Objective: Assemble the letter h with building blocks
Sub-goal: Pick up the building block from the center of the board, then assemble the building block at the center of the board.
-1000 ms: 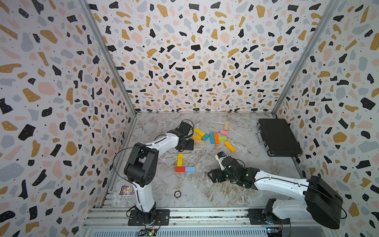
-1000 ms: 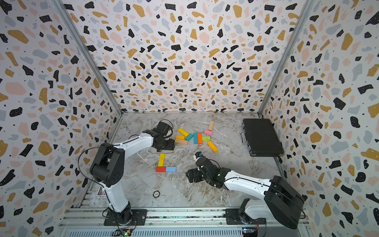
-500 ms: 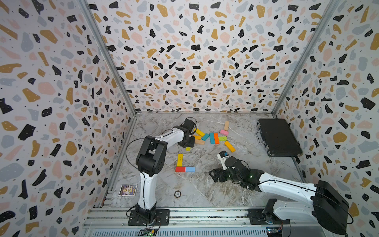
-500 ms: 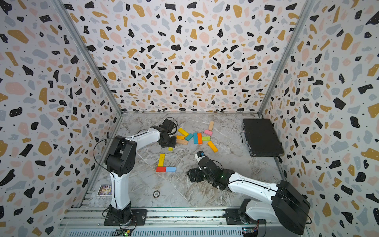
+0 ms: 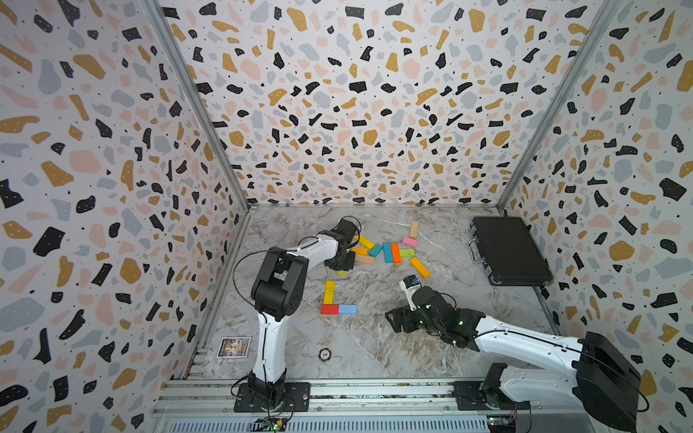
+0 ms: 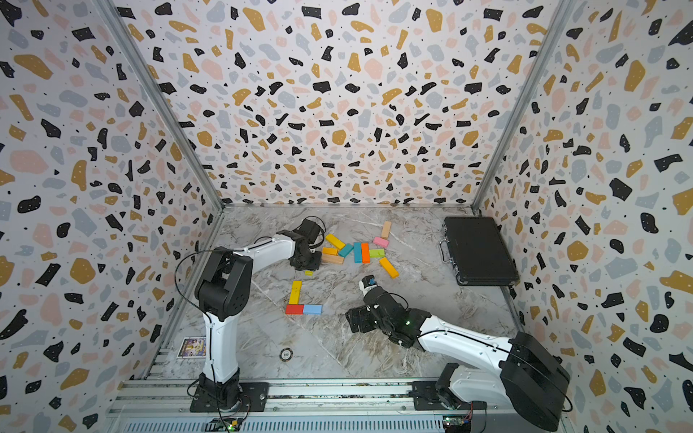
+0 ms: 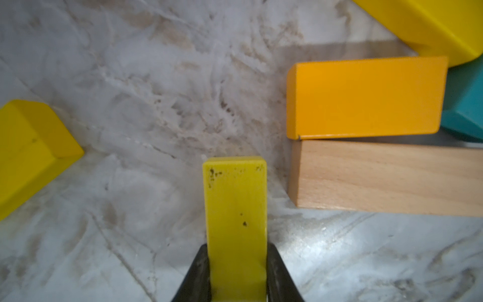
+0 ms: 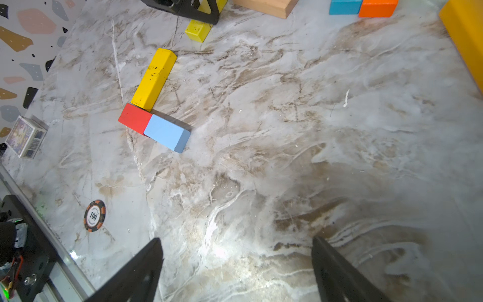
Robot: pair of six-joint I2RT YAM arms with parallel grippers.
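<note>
Your L gripper (image 7: 236,258) is clamped on a yellow block (image 7: 235,198), R gripper (image 8: 236,248) jaws apart (black case (image 5: 506,249), frame right, shut).

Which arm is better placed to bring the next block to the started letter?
Left. The left gripper is shut on a small yellow block beside the pile; the right gripper is open, holding nothing.

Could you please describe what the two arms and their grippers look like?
Both arms look alike: the left arm and right arm have white links joined by bulky black joint housings, and are mounted on a silver rail. Thin black cables loop alongside each. The left gripper and right gripper are black, with tapering wedge-shaped jaws. Small green lights glow on the right arm's wrist.
</note>
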